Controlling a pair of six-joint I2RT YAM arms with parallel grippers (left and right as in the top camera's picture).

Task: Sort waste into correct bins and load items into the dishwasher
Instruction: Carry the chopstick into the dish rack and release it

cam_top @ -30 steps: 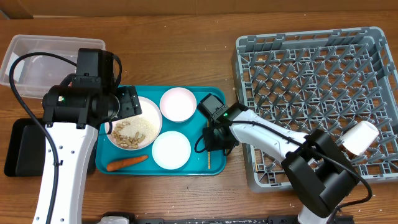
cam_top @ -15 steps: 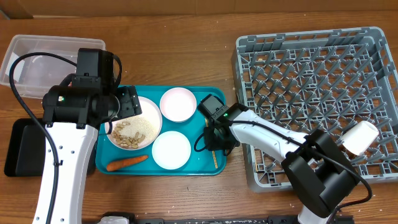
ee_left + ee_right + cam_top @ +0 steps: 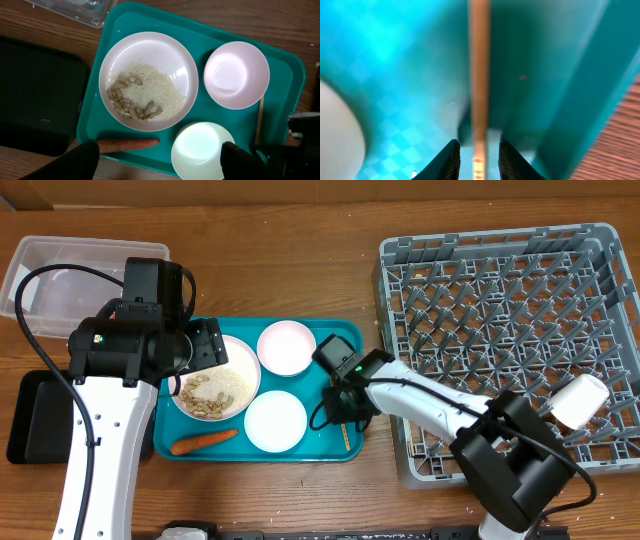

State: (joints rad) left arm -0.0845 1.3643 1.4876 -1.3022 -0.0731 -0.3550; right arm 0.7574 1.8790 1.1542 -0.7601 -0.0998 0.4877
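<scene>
Right arm edged left over tray (image 3: 346, 329). Right gripper (image 3: 479, 152) was low, fingers apart, straddling a chopstick flat by tray's right wall. Thin, light, stiff, probably slippery: pinch mid-length. Left gripper (image 3: 159, 156) apart, above plate (image 3: 150, 50).

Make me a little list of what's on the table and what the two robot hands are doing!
Teal tray: holds a plate with food scraps, a pink bowl, a white bowl, a carrot, a chopstick
Left gripper: open, above the tray
Right gripper: open, one finger on each side of the chopstick
Dish rack: right of the tray, white cup at its right edge
Bins: clear tub and black tray, at the left
</scene>
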